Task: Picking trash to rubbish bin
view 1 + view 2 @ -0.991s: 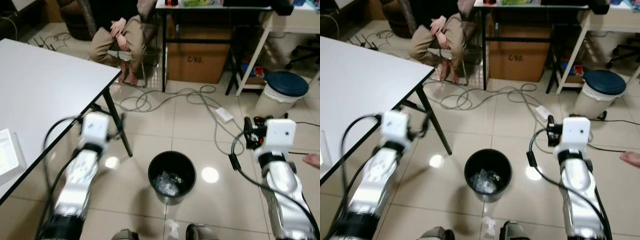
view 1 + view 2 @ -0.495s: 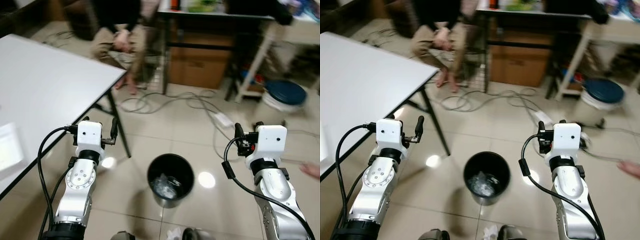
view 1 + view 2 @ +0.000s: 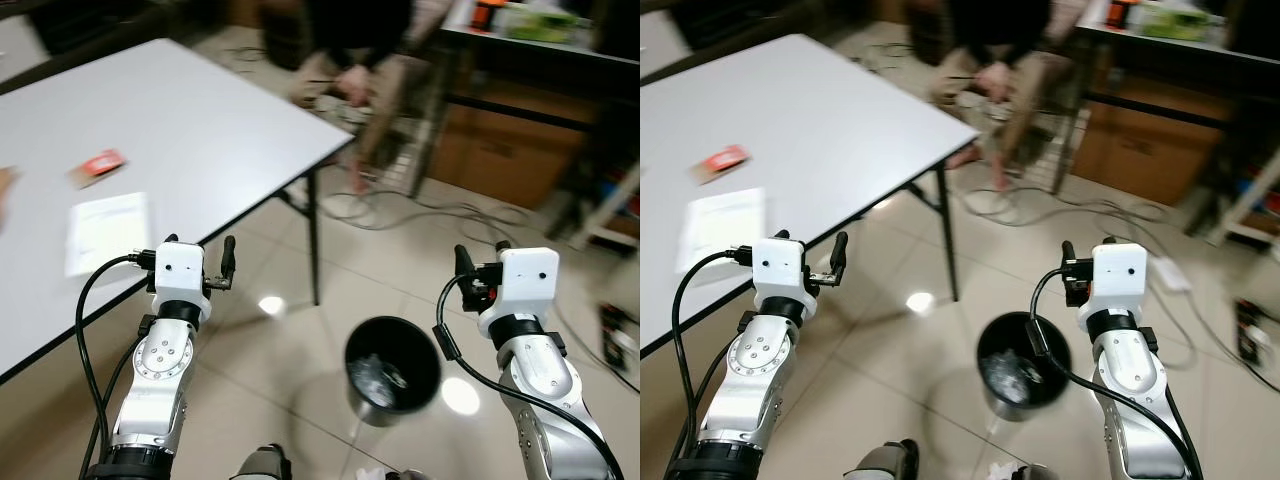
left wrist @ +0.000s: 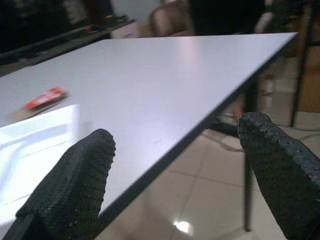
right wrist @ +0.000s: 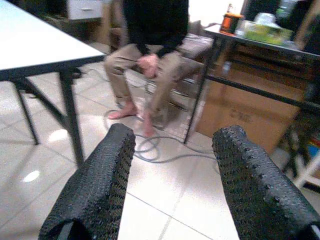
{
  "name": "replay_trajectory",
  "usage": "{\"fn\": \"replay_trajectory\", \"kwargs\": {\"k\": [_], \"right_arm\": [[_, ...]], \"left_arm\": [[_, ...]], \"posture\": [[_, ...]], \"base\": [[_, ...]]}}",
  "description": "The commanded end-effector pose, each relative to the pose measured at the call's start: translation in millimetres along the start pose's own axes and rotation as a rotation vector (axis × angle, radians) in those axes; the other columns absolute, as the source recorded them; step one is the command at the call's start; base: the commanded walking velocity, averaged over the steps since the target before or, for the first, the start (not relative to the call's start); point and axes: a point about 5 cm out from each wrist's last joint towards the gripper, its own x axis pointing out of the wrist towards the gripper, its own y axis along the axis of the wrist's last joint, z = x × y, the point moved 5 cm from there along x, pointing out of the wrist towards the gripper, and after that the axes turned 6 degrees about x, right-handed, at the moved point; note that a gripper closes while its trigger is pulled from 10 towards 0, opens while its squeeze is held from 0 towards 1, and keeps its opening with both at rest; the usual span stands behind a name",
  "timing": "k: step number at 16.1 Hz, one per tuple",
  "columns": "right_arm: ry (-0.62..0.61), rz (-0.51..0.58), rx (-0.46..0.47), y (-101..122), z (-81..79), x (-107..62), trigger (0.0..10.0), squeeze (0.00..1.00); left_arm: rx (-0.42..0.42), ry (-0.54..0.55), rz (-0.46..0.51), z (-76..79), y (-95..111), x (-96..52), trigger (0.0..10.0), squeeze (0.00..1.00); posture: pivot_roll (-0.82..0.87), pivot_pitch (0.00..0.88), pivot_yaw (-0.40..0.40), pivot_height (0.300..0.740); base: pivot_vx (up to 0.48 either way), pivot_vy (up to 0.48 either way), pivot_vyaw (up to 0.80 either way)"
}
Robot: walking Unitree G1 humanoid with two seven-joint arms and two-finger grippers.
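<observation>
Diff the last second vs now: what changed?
The camera swung left: more of the white table shows, with a red packet and shallow white tray. Both end effectors, left and right, stay raised, open, empty. The black bin hasn't moved.

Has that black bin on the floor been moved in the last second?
No. The black bin stands as far from the table leg as before; the whole view shifted because the camera turned left.

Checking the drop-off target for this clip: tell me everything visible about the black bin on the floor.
The bin is a round, black, open-topped bucket, plastic by its look, standing upright on the glossy tiled floor. Crumpled clear trash lies inside it. It sits ahead of the robot, between the two arms, nearer the right gripper. Neither gripper touches it.
</observation>
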Motion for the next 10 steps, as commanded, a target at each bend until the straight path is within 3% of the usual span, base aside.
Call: {"fn": "replay_trajectory", "kwargs": {"k": [1,10], "right_arm": [[0.002,0.012,-0.014,5.6,0.4,-0.5,10.0,0.00],[0.030,0.027,-0.025,11.1,-3.8,1.0,10.0,0.00]], "left_arm": [[0.003,0.022,-0.002,-3.8,0.9,-0.3,10.0,0.00],[-0.001,0.101,0.018,-20.6,8.5,7.5,10.0,0.00]], "posture": [[-0.08,0.102,0.027,0.740],[-0.09,0.101,0.016,0.740]], "base": [[0.000,0.000,0.79],[0.000,0.000,0.79]]}}
